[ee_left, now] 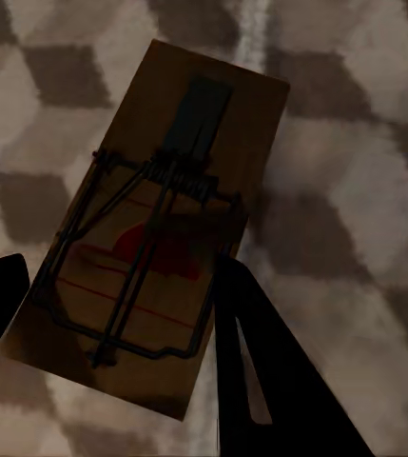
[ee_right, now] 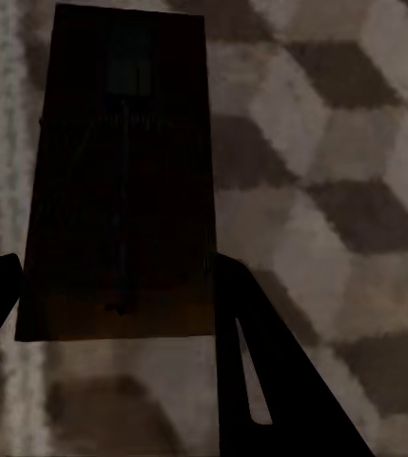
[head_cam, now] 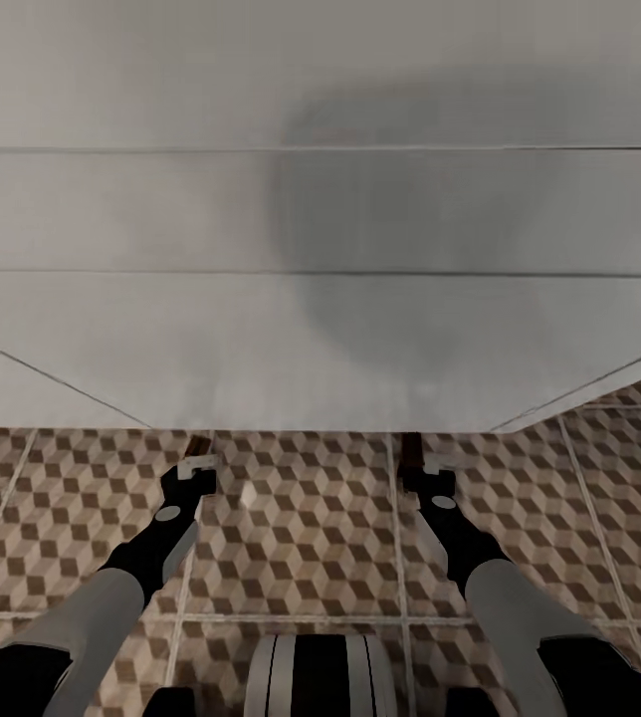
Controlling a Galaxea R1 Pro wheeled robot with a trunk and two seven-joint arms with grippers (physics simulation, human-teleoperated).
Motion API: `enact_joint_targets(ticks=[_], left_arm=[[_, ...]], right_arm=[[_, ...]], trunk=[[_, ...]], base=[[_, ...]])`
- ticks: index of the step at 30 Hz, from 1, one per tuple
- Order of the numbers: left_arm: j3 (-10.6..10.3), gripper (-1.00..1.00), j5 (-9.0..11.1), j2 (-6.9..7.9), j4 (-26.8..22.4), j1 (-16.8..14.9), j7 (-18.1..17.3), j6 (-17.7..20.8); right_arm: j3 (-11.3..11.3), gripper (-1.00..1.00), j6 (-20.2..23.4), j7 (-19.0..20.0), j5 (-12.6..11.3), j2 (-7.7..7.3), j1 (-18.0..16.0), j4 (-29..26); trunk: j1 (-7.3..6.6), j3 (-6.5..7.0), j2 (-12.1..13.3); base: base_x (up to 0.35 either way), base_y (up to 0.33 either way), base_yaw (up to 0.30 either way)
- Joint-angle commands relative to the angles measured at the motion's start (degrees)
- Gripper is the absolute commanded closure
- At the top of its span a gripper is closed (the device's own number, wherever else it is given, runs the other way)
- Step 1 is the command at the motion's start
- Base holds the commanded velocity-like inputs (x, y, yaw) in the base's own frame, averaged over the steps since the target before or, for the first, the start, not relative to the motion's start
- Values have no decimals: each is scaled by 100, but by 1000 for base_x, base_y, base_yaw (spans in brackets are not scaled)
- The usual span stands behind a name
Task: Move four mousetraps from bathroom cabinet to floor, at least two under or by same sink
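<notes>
We hold two mousetraps low over the bathroom floor (head_cam: 301,518), at the sink's (head_cam: 320,299) front edge: left jaws gripping one mousetrap (ee_left: 156,228), right jaws another (ee_right: 118,181), long axes pointing toward the sink.

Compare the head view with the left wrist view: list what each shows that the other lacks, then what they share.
Head view alone: the long white sink block above, both arms, and the right gripper shut on a second mousetrap.

Left wrist view alone: the wire spring, bar and red print on the left mousetrap, seen close between the dark fingers.

Shared: the left gripper shut on that mousetrap and the cube-patterned bathroom floor beneath.
</notes>
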Motion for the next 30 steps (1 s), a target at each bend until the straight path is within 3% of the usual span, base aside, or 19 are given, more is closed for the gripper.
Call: enact_joint_targets(ticks=[1, 8, 16, 30], left_arm=[[-49, 100, 58, 6, 3, -3, 32, -22], [-49, 100, 61, 6, 3, -5, 32, -27], [-49, 100, 64, 6, 30, -4, 32, -414], [-57, 100, 65, 6, 94, -5, 24, -496]], right_arm=[[28, 100, -19, -37, -26, -2, -2, 5], [28, 100, -19, -37, -21, -2, -2, 5], [28, 100, -19, -37, -20, -2, 0, 41], [28, 100, -19, -37, -20, -2, -1, 64]], trunk=[[2, -3, -1], [2, -3, -1], [2, -3, -1], [2, -3, -1]], base=[[308, 0, 0], [159, 0, 0], [17, 0, 0], [1, 0, 0]])
